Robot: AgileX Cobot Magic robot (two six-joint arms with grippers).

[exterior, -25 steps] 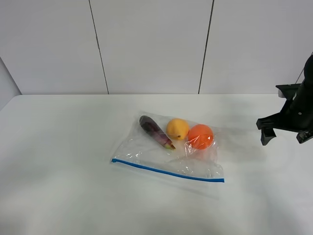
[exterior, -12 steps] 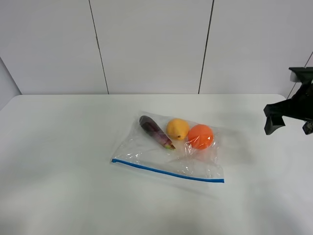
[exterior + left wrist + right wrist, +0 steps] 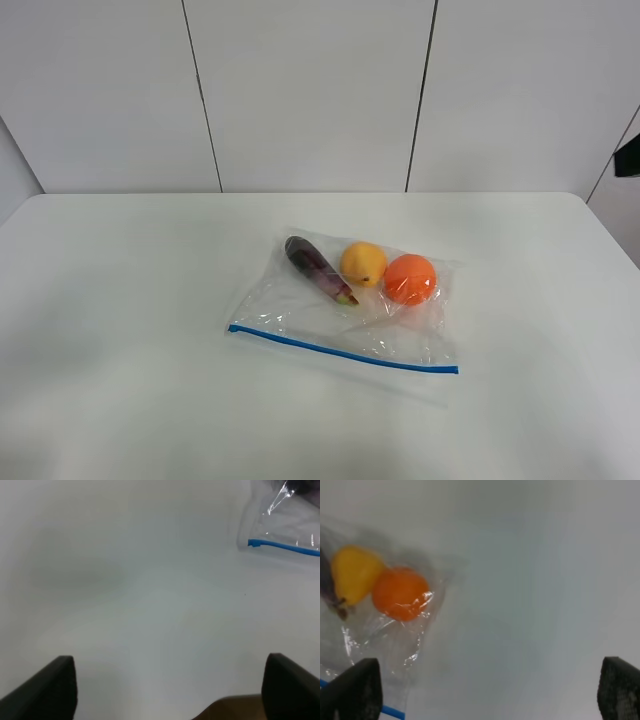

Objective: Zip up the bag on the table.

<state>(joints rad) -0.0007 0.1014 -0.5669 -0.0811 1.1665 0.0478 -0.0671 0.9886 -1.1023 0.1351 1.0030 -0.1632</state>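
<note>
The bench point(image 3: 120, 330) is a wide, plain white top with rounded far corners, matte and evenly lit, with soft grey shading across it. Behind it stands a pale grey panelled wall point(image 3: 300, 90), split by two thin dark seams that run down to the bench's far edge. At 9 o'clock a sliver of a side wall shows, and at 3 o'clock a strip of floor or wall shows past the bench's right corner.

The bag point(image 3: 345, 310) lies flat a little right of the bench's middle, its clear plastic crinkled and catching small glints. Its blue zip strip point(image 3: 340, 349) runs along the near edge, slanting from about 9 o'clock of the bag down to 5 o'clock. Inside, toward the far edge, sit an eggplant point(image 3: 318, 268), a yellow fruit point(image 3: 363, 263) and an orange point(image 3: 410, 278) in a row, the fruit touching the orange.

The left hand point(image 3: 170, 687) hangs over bare bench, fingers spread wide and holding nothing; one end of the zip strip shows well apart from it. The right hand point(image 3: 490, 692) is likewise spread wide and empty, above the bench with the orange and yellow fruit blurred ahead of it. In the high view only a dark scrap of the right arm point(image 3: 629, 158) shows at 3 o'clock.
</note>
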